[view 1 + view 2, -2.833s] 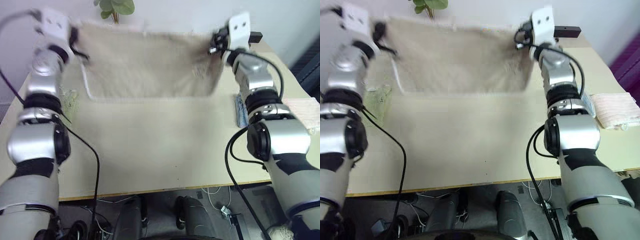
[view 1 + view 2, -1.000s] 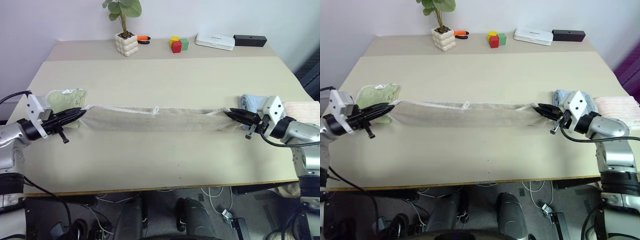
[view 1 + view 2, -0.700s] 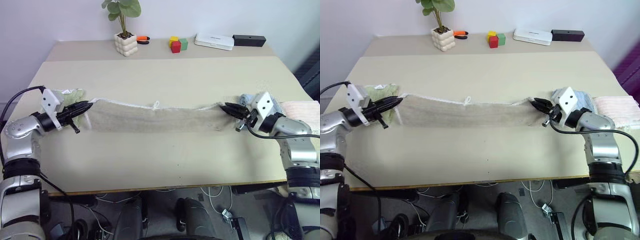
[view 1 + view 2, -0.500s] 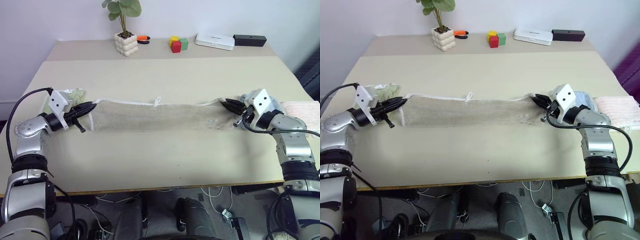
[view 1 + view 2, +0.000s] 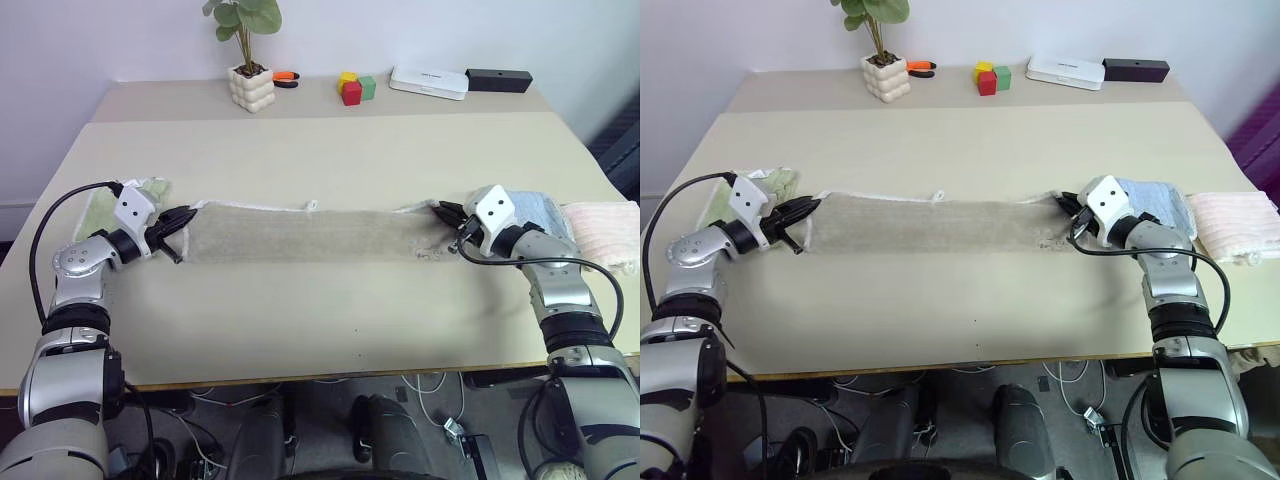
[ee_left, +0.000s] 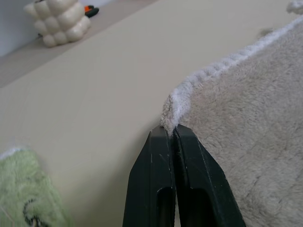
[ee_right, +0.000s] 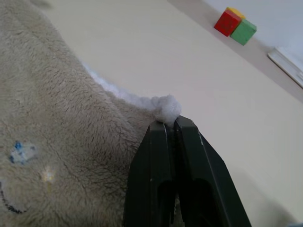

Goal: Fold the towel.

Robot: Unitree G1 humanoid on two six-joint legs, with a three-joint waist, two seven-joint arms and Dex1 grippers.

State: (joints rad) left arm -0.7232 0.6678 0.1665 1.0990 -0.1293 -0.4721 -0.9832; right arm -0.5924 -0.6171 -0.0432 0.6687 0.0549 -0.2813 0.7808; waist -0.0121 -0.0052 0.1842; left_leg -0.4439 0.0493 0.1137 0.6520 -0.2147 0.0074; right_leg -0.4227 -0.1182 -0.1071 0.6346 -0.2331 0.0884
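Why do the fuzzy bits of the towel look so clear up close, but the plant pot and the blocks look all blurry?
In the left wrist view, the towel by the fingers is sharp, while the far-off plant pot is soft. In the right wrist view, the towel's pile is crisp and the distant blocks are hazy. In the left eye view, light is even, with faint shadows under the arms.

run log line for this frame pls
task: fold towel | left gripper: shut on towel corner | right gripper: shut on opposite corner | towel: long folded strip on table

Plant pot, colored blocks
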